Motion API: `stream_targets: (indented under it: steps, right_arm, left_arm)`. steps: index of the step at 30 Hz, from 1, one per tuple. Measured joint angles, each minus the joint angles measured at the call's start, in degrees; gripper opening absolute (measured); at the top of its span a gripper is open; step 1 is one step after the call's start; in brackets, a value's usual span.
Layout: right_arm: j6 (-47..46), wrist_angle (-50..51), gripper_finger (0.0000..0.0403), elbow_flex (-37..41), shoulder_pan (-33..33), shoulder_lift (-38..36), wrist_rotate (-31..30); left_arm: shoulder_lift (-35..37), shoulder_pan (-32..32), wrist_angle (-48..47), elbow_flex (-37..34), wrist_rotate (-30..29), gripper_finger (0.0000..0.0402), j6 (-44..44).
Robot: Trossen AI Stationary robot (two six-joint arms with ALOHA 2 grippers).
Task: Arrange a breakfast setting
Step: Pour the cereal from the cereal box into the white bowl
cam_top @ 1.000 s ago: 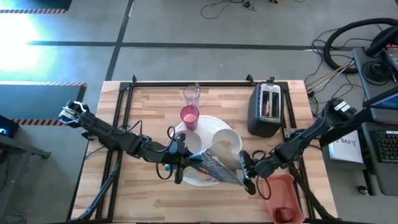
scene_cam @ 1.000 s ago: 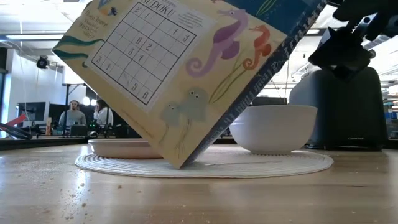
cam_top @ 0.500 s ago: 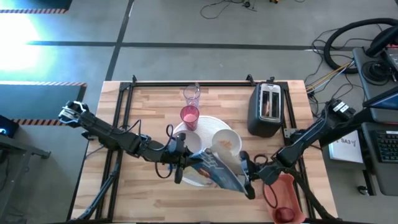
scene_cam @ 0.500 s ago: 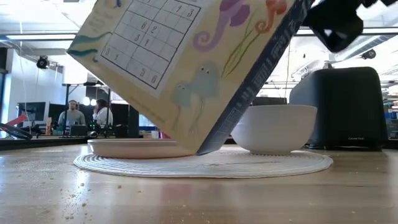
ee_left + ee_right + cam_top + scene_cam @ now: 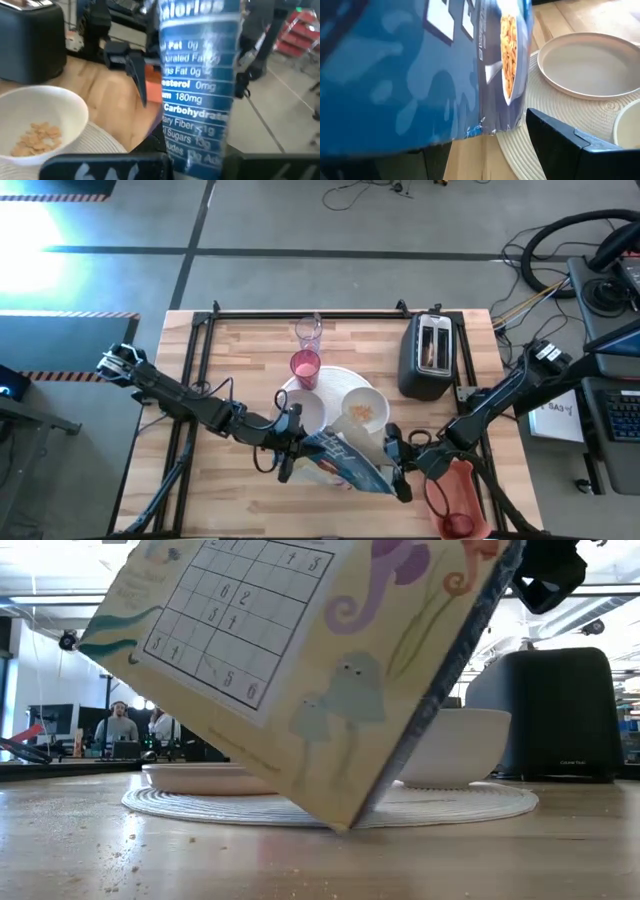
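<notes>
Both end effectors were on the cereal box [image 5: 345, 465]. The left end effector [image 5: 290, 450] gripped its left end; the right end effector [image 5: 398, 465] held the opposite end, fingers part open against the cardboard. Between them the box hung tilted near the front edge of the worktop [image 5: 230, 350]. In the low view its lowest corner [image 5: 345, 825] sat at or just above the wood, in front of the mat; we could not tell whether it touched.

Done so far, as we judged it: the small white bowl [image 5: 362, 408] already held a thin layer of flakes [image 5: 37, 137] and stood on the large white round plate [image 5: 335, 375], which read as a woven mat in the low view. The smaller pale plate [image 5: 305, 408] lay beside the bowl on the same mat and looked bare. The pink tumbler [image 5: 304, 366] stood touching the mat's back rim, with the clear glass [image 5: 308, 332] just behind it toward the back edge.

Left to do, in our estimate: put the box down. The black toaster [image 5: 428, 355] sat at the back right with something pale in a slot, probably toast not yet served. The orange-red tray [image 5: 455, 495] at the front right corner carried a dark-red glass [image 5: 458, 523]. We saw no spoon.
</notes>
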State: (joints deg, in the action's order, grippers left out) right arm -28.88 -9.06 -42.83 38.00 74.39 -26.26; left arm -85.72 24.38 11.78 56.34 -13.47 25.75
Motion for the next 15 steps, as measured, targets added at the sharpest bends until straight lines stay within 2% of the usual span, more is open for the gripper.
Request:
stream_targets:
  steps: [7, 11, 15]
  right_arm:
    - [-0.02, -0.02, 0.0235, -0.07, 0.0, -0.55, 0.1]
    - [-1.77, 0.19, 0.0235, -0.07, -0.11, -0.69, 2.15]
    - [-8.56, 2.21, 0.0235, -0.22, 0.27, -0.79, 6.25]
  left_arm:
    - [-1.26, -0.01, -1.32, -0.2, 6.61, 0.0, 0.09]
    - [-1.24, 0.01, -1.56, -0.22, 6.32, 0.0, 1.01]
    - [-0.76, 0.02, -3.31, -0.17, 5.64, 0.0, 1.84]
